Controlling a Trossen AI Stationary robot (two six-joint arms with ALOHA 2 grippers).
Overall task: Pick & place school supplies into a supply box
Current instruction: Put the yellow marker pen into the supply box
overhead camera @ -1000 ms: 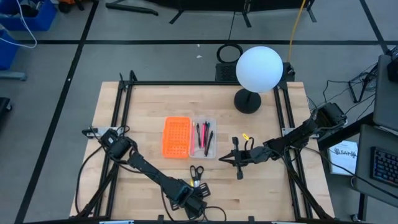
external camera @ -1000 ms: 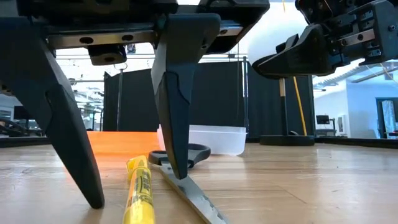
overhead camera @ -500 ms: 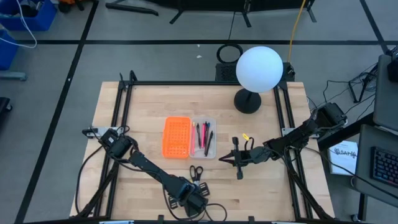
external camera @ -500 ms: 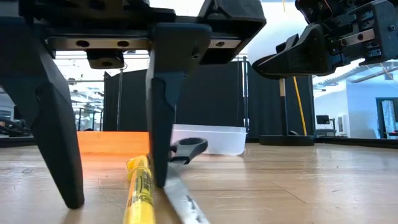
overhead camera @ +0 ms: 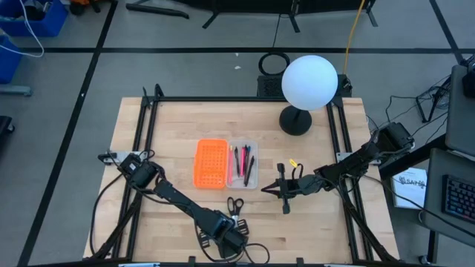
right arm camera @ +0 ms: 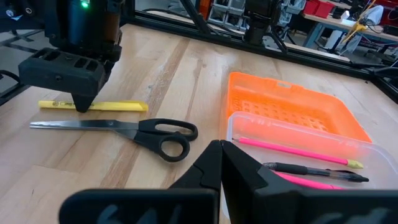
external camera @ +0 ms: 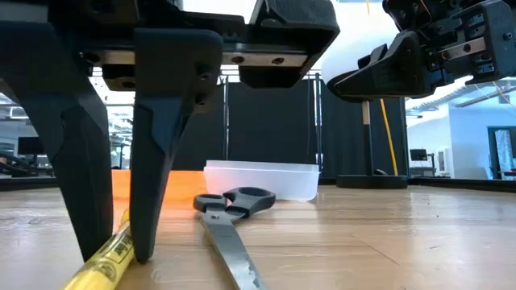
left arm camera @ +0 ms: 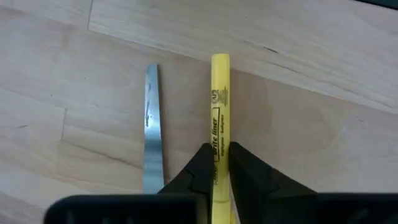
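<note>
A yellow highlighter (left arm camera: 219, 106) lies on the wooden table near its front edge. My left gripper (left arm camera: 221, 165) stands over it, shut on its barrel. Scissors (right arm camera: 124, 132) with black handles lie flat beside it, blade (left arm camera: 151, 124) parallel to the highlighter. The supply box (right arm camera: 298, 158), a clear tray, holds pink and black pens next to an orange perforated tray (right arm camera: 292, 109). My right gripper (right arm camera: 221, 155) hovers shut right of the box, touching nothing. My left gripper pinches the highlighter's printed barrel (left arm camera: 217, 146) between its two fingers. The fingers (external camera: 161, 161) point down from above and lie across the highlighter, tips at table level. The highlighter (external camera: 101, 262) lies flat on the table.
A white globe lamp (overhead camera: 309, 83) on a black base stands at the table's far right. Black frame rails run along the left and right edges. Bare wood lies between the scissors and my right gripper (overhead camera: 286, 194).
My left gripper's fingers have closed from a wide stance onto the highlighter. One finger has moved off the scissors' blade toward the highlighter. The highlighter has turned a little on the table.
</note>
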